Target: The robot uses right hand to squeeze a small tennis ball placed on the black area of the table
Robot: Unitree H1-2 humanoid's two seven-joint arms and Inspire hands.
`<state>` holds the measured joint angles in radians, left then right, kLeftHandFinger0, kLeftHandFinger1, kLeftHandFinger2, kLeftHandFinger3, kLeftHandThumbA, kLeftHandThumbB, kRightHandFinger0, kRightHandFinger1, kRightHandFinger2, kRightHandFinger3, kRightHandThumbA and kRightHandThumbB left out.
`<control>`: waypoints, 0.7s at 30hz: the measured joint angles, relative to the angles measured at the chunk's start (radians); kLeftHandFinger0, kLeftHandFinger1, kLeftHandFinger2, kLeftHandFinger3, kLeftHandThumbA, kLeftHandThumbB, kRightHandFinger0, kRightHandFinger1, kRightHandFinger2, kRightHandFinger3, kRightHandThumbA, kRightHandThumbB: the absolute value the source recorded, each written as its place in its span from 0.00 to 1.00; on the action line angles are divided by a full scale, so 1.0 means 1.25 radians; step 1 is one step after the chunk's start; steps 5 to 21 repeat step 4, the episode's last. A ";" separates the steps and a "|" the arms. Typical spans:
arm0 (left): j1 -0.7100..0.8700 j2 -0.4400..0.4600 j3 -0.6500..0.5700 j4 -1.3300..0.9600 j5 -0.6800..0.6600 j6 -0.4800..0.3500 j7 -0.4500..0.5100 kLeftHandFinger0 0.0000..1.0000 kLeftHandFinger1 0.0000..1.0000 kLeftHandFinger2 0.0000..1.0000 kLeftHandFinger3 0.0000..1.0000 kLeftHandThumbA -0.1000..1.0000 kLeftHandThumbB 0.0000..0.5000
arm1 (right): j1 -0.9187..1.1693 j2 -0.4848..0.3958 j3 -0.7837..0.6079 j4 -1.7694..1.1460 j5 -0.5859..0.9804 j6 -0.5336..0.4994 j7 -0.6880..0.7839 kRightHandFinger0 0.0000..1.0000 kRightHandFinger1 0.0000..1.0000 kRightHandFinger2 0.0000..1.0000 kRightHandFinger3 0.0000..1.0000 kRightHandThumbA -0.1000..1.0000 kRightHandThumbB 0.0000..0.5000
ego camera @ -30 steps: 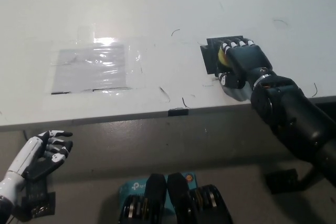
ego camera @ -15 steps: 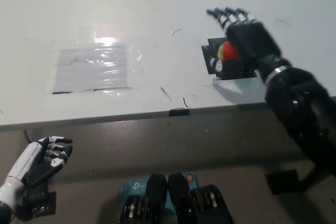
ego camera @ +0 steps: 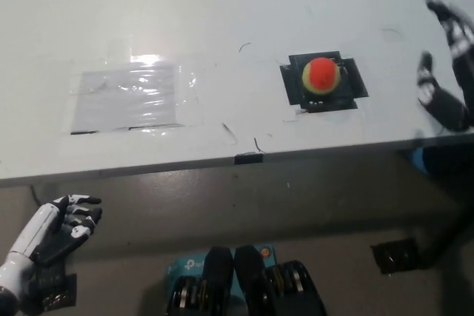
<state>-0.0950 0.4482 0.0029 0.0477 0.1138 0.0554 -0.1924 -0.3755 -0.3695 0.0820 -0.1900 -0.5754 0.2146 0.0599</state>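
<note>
A small ball (ego camera: 321, 75), red-orange on top with a yellow rim, rests on the black square patch (ego camera: 355, 85) on the white table. My black right hand (ego camera: 447, 64) is at the picture's right edge, well to the right of the ball, open with fingers spread and holding nothing. My white left hand (ego camera: 61, 223) rests low at the lower left, below the table's front edge, fingers loosely curled around nothing.
A clear taped plastic sheet (ego camera: 129, 98) lies on the white table (ego camera: 222, 20) left of centre. The table's front edge (ego camera: 244, 158) runs across the middle of the picture. A teal box (ego camera: 181, 266) sits on the floor below.
My right hand has let go of the ball, opened, and swung away to the right edge. The ball now lies uncovered on the black patch. The left hand barely moved.
</note>
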 measured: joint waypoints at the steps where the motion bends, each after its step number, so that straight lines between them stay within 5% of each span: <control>1: 0.000 0.000 0.000 0.000 0.000 0.000 0.000 0.42 0.49 0.59 0.69 0.74 0.08 | 0.018 0.014 -0.015 0.016 0.017 -0.009 -0.003 0.13 0.20 0.35 0.69 0.02 0.35; 4: 0.000 0.000 -0.001 0.001 0.000 0.000 0.000 0.42 0.48 0.59 0.68 0.72 0.04 | 0.060 0.058 -0.062 0.061 0.062 -0.025 -0.009 0.00 0.08 0.27 0.61 0.05 0.38; 21: 0.000 0.000 -0.001 0.001 0.000 0.000 0.000 0.42 0.48 0.59 0.68 0.72 0.04 | 0.060 0.058 -0.062 0.061 0.062 -0.025 -0.009 0.00 0.08 0.27 0.61 0.05 0.38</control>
